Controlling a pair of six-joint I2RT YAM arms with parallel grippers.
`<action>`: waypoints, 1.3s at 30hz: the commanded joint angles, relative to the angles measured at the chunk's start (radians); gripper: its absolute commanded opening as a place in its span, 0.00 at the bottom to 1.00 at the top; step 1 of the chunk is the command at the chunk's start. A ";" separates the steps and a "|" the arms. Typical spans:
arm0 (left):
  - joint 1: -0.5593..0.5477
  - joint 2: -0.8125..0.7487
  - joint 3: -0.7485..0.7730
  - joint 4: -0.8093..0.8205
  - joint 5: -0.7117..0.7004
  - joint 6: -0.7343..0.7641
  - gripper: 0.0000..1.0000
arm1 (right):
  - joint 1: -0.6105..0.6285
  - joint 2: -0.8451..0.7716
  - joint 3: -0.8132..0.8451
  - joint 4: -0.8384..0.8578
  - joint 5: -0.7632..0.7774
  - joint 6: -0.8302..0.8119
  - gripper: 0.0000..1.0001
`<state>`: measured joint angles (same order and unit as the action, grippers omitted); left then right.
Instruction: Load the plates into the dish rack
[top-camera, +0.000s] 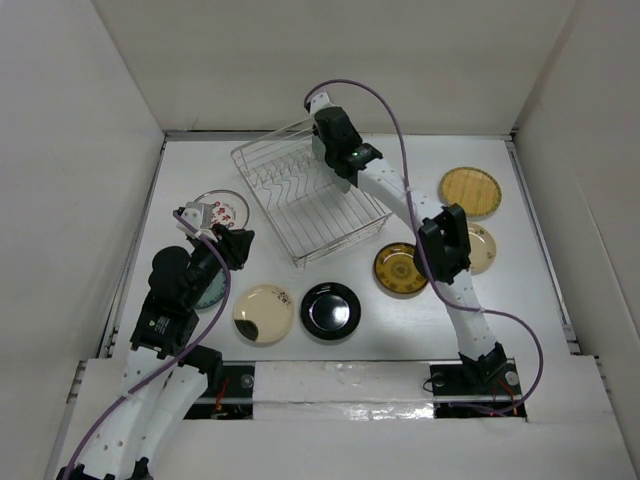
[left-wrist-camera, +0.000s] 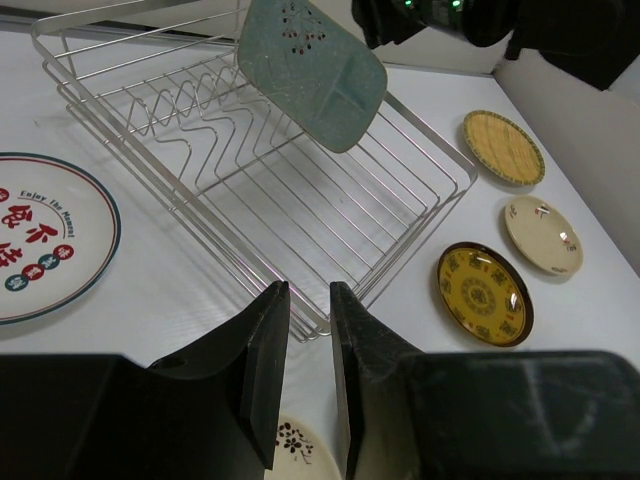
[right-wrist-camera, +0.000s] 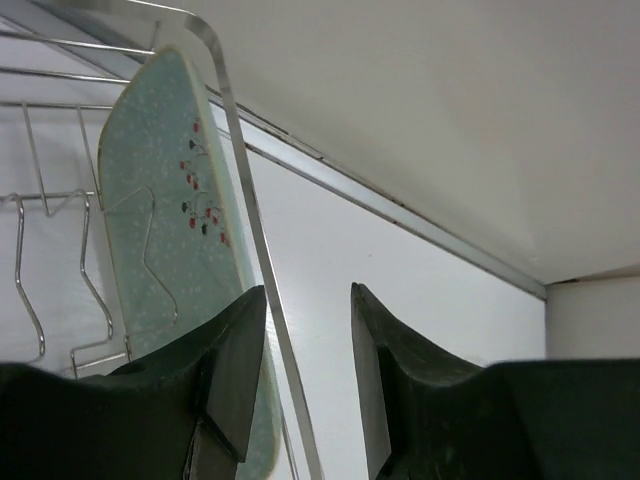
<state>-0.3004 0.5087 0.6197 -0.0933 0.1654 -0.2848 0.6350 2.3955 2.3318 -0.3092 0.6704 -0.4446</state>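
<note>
Right end effector (right-wrist-camera: 307, 300) spread beside pale green plate (right-wrist-camera: 150, 180), on edge, long axis near-upright

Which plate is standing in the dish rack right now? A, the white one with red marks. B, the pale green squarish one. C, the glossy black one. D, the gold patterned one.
B: the pale green plate stands tilted inside the dish rack, up among its wires.

From high at the near edge we look down on the whole bench (top-camera: 400, 330). Our left wrist view sits low at the near left, facing across to the dish rack (left-wrist-camera: 300, 190). Our right wrist view hugs the rack's far rim, facing the back wall (right-wrist-camera: 420, 100). All three share the rack and its pale green plate (right-wrist-camera: 160, 200).
</note>
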 joint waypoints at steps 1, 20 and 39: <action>-0.003 0.002 0.005 0.064 0.014 0.015 0.20 | -0.072 -0.221 -0.066 0.067 -0.040 0.217 0.45; -0.003 -0.022 0.005 0.064 0.019 0.012 0.20 | -0.989 -0.734 -1.338 0.530 -0.659 1.222 0.53; -0.003 -0.009 0.003 0.066 0.017 0.015 0.20 | -1.055 -0.404 -1.347 0.912 -1.008 1.520 0.00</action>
<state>-0.3012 0.4957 0.6193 -0.0864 0.1757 -0.2848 -0.4248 1.9858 0.9813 0.4534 -0.3027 1.0073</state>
